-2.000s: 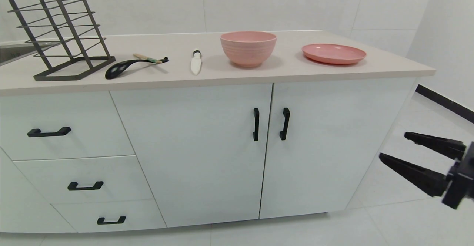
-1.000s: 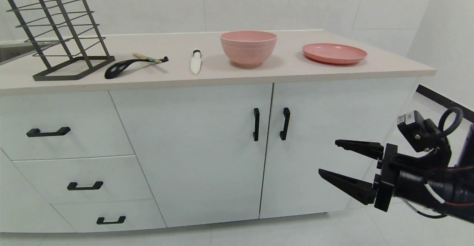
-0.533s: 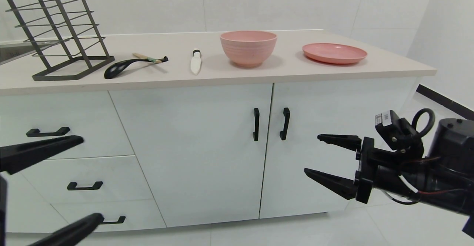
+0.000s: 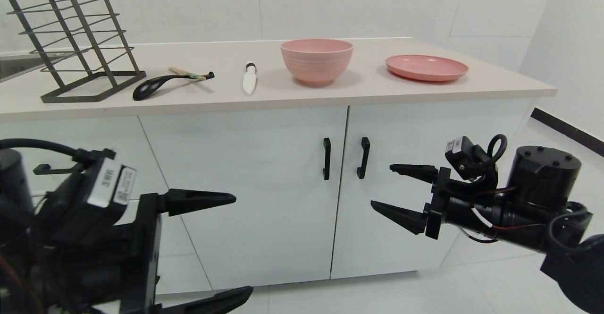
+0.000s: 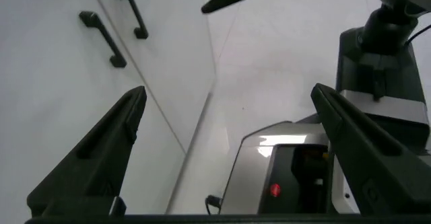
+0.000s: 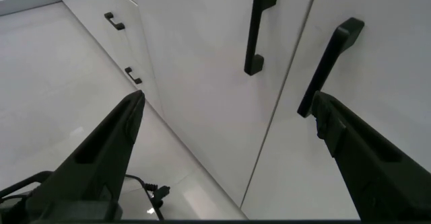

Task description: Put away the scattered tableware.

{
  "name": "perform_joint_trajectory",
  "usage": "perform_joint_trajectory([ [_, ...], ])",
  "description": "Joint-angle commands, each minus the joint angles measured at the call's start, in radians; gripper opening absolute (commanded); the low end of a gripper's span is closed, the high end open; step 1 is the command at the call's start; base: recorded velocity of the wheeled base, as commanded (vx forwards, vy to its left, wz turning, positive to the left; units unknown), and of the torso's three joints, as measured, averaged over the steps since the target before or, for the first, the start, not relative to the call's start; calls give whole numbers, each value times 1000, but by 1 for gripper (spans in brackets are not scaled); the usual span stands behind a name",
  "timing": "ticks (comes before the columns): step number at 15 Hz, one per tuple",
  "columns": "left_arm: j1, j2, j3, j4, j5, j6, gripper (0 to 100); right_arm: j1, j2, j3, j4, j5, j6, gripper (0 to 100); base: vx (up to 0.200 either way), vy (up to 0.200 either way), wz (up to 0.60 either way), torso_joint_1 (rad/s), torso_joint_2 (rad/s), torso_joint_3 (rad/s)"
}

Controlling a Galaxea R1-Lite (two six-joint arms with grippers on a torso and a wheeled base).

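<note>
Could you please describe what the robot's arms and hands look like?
Both are black. The left hand and right hand each have two long, pointed, wedge-shaped fingers. The right arm has a round joint, a looped black cable, thin red and white wires and a white sticker. The left carries white printed labels and a thick black cable.

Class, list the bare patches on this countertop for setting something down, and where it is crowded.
Bare: between pink bowl and pink plate; the back strip of countertop between dish rack and bowl. Crowded: black spoon and a small wooden utensil beside the rack.
</note>
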Motion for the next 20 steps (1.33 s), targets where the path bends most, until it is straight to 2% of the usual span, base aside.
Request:
perform_joint_trajectory([
  [1, -21, 326, -10, -275, -71, -5, 100, -6, 68, -21, -13, -2, -4, 100, 0, 0, 0, 0, 0, 0],
  [2, -21, 383, -18, -358, -71, -12, 100, -9, 102, -41, -37, 2, -21, 100, 0, 0, 0, 0, 0, 0],
  [3, -21, 389, -20, -364, -71, -13, 100, -9, 105, -44, -39, 2, -22, 100, 0, 0, 0, 0, 0, 0],
  [4, -24, 424, -38, -416, -71, -32, 100, -9, 130, -68, -46, 6, -25, 100, 0, 0, 0, 0, 0, 0],
  [5, -32, 458, -86, -450, -71, -64, 100, -8, 157, -111, -46, 5, -25, 100, 0, 0, 0, 0, 0, 0],
  [9, -50, 549, -207, -540, -69, -136, 100, -15, 229, -210, -48, 5, -24, 100, 0, 0, 0, 0, 0, 0],
  [13, -79, 612, -218, -651, -60, -151, 100, -38, 297, -248, -77, 18, -22, 100, 0, 0, 0, 0, 0, 0],
  [15, -78, 625, -234, -689, -55, -157, 100, -34, 329, -246, -118, 58, -22, 100, 0, 0, 0, 0, 0, 0],
  [17, -81, 625, -248, -700, -17, -194, 100, -25, 335, -257, -131, 68, -22, 100, 0, 0, 0, 0, 0, 0],
  [20, -93, 645, -267, -703, 30, -208, 100, -14, 358, -329, -131, 74, -22, 100, 0, 0, 0, 0, 0, 0],
])
